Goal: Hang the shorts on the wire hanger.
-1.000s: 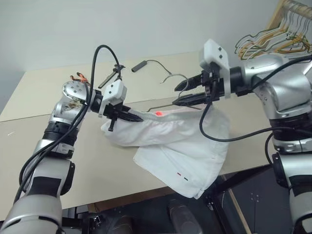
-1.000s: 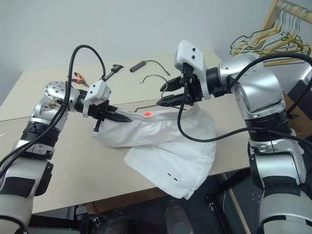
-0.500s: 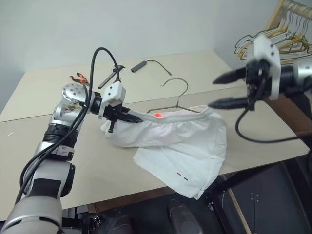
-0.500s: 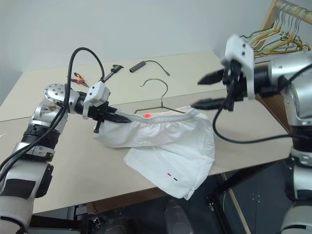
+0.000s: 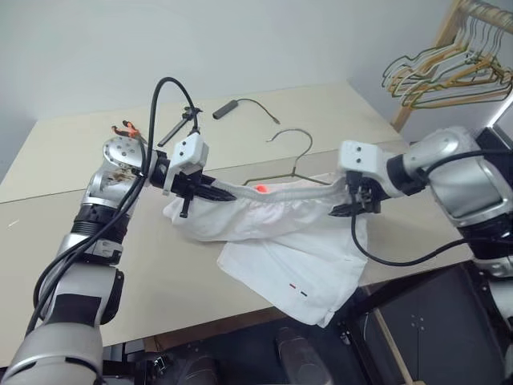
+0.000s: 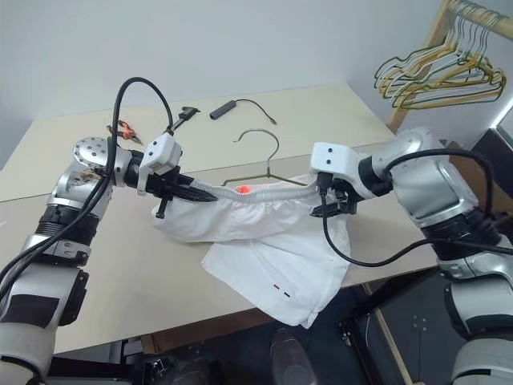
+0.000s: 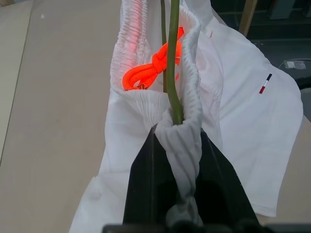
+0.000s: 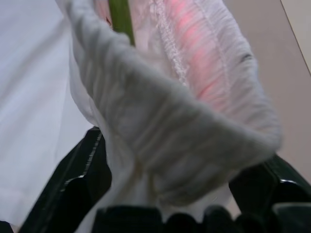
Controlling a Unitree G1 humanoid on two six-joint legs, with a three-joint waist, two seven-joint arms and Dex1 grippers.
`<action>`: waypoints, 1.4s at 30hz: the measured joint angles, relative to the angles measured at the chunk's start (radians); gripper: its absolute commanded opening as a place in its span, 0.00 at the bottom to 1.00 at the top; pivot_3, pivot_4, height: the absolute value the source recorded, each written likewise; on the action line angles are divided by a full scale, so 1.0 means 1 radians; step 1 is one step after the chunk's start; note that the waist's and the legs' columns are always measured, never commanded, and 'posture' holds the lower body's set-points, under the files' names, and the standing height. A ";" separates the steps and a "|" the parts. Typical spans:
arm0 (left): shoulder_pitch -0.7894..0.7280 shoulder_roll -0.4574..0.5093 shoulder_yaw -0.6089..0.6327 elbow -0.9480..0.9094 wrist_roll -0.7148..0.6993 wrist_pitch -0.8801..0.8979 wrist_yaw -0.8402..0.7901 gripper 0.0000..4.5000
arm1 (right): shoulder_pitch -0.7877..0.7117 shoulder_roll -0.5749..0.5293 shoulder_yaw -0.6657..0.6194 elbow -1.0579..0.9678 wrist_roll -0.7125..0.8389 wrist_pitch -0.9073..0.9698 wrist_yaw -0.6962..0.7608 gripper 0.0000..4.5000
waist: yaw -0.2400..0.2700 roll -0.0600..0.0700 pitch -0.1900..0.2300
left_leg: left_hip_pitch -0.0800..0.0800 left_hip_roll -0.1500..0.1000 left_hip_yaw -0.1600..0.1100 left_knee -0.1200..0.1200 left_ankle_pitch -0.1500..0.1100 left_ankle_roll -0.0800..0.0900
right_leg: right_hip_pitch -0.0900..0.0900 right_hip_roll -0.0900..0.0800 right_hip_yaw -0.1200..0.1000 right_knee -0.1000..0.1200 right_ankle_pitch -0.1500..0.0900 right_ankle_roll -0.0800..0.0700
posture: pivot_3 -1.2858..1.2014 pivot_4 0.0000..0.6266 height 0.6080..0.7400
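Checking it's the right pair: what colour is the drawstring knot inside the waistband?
Bright orange knot, clearest in the left wrist view.

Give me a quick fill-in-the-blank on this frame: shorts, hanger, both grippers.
1. The left gripper is shut on the ______ of the shorts.
2. The hanger has its hook sticking up out of the shorts, and its lower wire sits ______ the waistband.
3. The knotted cord inside the waistband is ______ in colour.
4. The right gripper has the waistband's other end ______ its fingers.

Missing words: waistband; inside; orange; between
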 measured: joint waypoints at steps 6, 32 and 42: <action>0.004 0.005 0.009 -0.019 0.000 0.009 0.000 0.01 | 0.001 0.002 -0.006 -0.001 0.005 0.000 0.029 0.10 | 0.008 0.000 0.000 | 0.000 0.000 0.000 0.000 0.000 0.000 | 0.000 0.000 0.000 0.000 0.000 0.000 | 0.46 0.11 1.00; -0.209 -0.087 0.183 0.225 -0.016 -0.083 0.137 1.00 | 0.397 -0.070 -0.369 -0.342 0.325 0.362 -0.103 0.00 | 0.007 0.000 0.000 | -0.001 0.000 0.000 0.000 0.000 0.000 | 0.001 0.000 0.000 -0.001 -0.005 0.008 | 0.42 0.13 1.00; -0.170 -0.160 0.350 -0.076 -0.223 0.176 0.361 1.00 | 0.613 0.118 -0.690 -0.548 0.415 0.669 -0.469 0.00 | 0.006 0.000 0.000 | 0.000 0.000 0.000 0.000 0.000 0.000 | 0.002 0.000 0.001 -0.001 -0.005 0.009 | 0.41 0.14 1.00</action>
